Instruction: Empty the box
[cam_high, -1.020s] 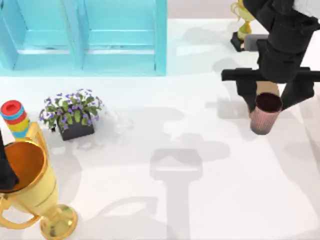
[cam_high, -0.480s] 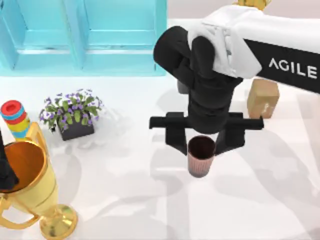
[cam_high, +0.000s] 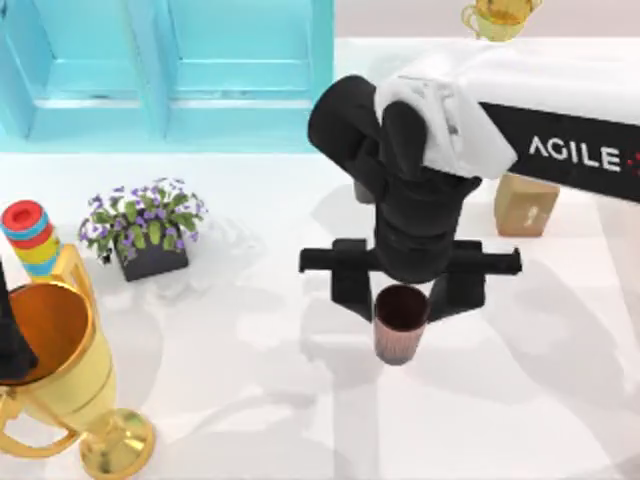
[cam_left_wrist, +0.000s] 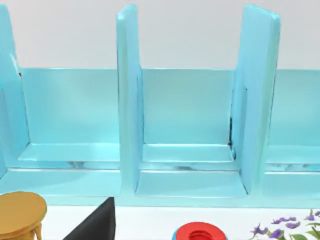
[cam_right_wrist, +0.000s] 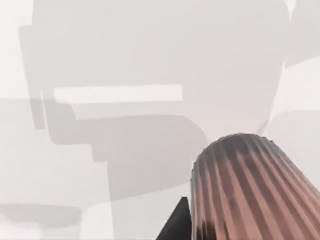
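My right gripper (cam_high: 401, 296) hangs over the middle of the table (cam_high: 250, 400), its fingers clamped on a ribbed reddish-brown cup (cam_high: 400, 322) that stands mouth up between them. In the right wrist view the cup (cam_right_wrist: 250, 190) is close to the camera, its ridged wall tilted, with one dark finger (cam_right_wrist: 175, 225) beside it and bare white table under it. The box (cam_high: 525, 203) sits upright on the table toward the right, well apart from the cup and partly under my right arm. My left arm is parked at the left edge, by the big gold trophy (cam_high: 60, 380); I cannot tell how its fingers stand. A planter (cam_high: 147, 232) with purple flowers stands left of centre, in front of the blue cabinet (cam_high: 165, 75).
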